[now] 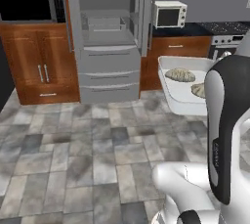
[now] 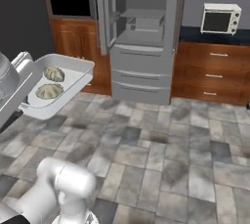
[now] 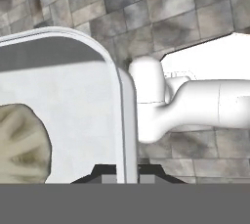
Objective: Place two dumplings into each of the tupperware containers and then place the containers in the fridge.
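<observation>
Right of centre in the left base view, the tupperware container [image 1: 168, 87] sits in mid-air above the tiled floor [image 1: 73, 145]: shallow pale tray, raised rim, rounded corners, no lid. Two dumplings inside, tan with ribbed folded tops, one [image 1: 180, 75] nearer the frame centre, the other [image 1: 199, 90] partly hidden by the arm. Right base view has the same container [image 2: 73, 82] at left-middle, tilted slightly, both dumplings [image 2: 53, 74] [image 2: 50, 91] lying apart. Hand view: gripper [image 3: 128, 173] nearly closed, fingertips pinching the container rim [image 3: 128, 120] from both sides, one dumpling [image 3: 22, 142] at lower left. Fridge [image 1: 110, 37] at top centre of the left base view, door open, grey shelves showing, a grey fridge bin among them.
</observation>
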